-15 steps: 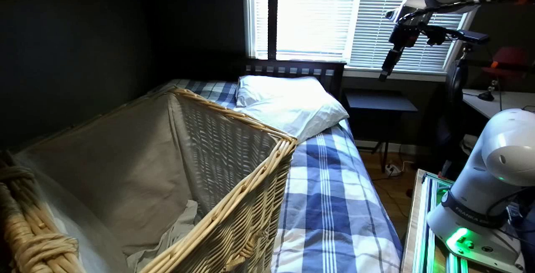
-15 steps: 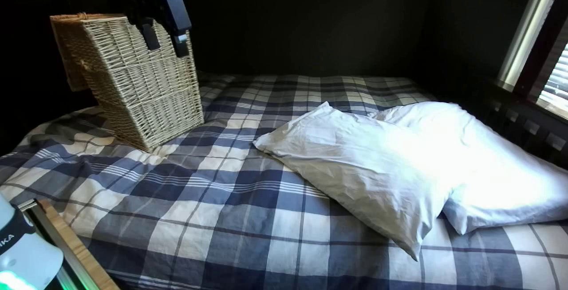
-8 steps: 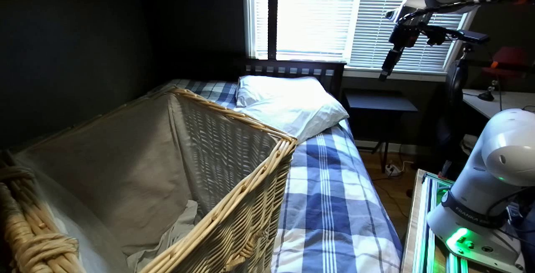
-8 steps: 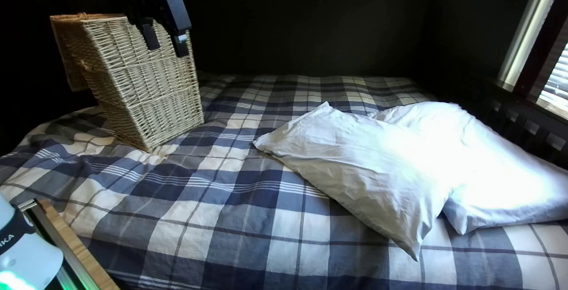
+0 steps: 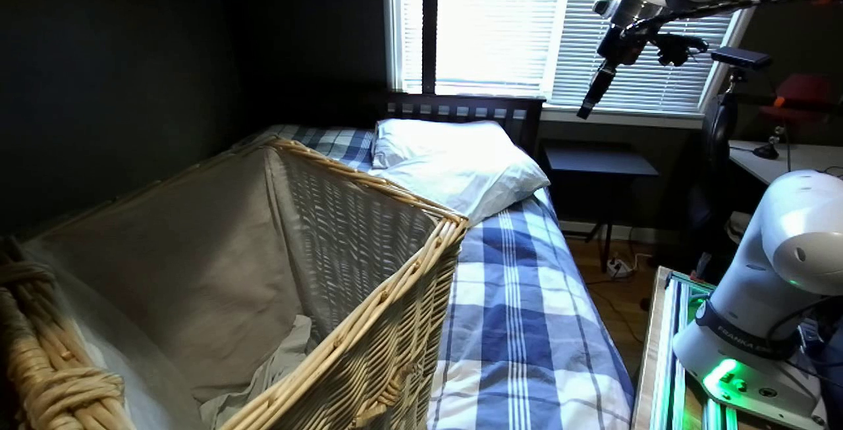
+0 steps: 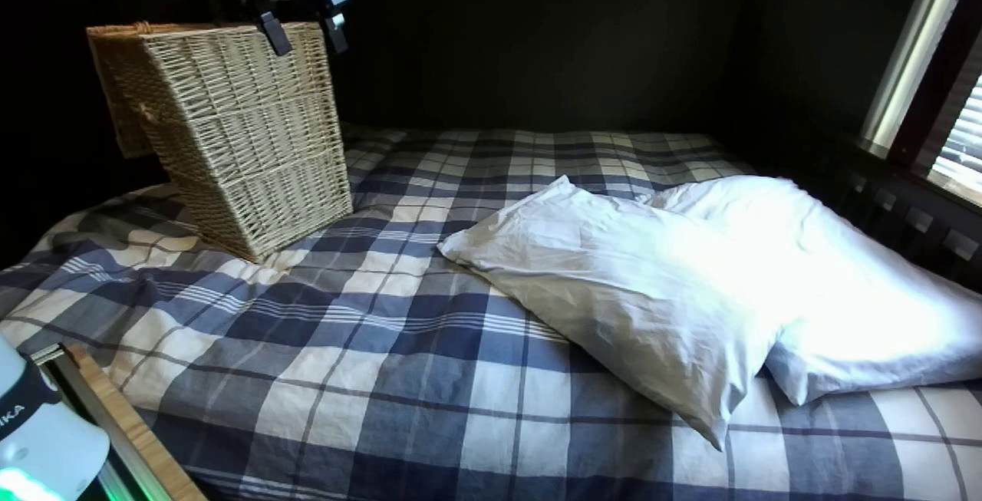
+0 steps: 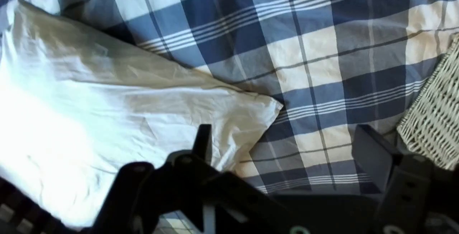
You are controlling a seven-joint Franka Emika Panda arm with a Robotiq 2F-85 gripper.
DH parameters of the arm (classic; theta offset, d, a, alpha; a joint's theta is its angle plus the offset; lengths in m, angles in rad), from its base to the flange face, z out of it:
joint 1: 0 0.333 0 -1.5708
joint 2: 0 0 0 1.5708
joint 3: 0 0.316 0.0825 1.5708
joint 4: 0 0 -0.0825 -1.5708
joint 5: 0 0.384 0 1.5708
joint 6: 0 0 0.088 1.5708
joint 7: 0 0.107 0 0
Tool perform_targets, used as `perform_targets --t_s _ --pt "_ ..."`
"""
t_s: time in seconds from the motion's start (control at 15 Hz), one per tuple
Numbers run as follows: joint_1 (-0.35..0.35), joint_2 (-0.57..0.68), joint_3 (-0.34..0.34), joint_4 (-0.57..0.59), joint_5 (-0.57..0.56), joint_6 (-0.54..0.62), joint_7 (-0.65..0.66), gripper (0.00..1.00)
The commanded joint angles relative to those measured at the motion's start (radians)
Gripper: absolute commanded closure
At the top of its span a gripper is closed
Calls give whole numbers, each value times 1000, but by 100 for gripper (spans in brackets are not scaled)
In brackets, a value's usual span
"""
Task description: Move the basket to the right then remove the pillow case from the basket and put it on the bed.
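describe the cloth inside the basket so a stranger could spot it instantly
Find the blue-and-white plaid bed, then the big open wicker basket on it. Low inside, in an exterior view, lies a pale greyish cloth. Its loose, crumpled folds set it apart from the smoother brownish lining.

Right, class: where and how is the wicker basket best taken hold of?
Probably the rim on the side of the wicker basket facing the pillows, straddled from above: the basket stands open-topped, so both faces of that narrow edge are exposed, and the open gripper hangs on that side.
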State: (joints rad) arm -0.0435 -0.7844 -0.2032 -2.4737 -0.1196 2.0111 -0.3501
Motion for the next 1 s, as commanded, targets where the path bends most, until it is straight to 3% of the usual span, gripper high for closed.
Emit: perform_targets --t_s 0.0,0.53,0.93 --pt "50 54 -3 34 -6 81 -70 0" --pt "147 122 -101 97 14 32 -492 0" --pt "215 186 -47 184 67 -15 -728 0"
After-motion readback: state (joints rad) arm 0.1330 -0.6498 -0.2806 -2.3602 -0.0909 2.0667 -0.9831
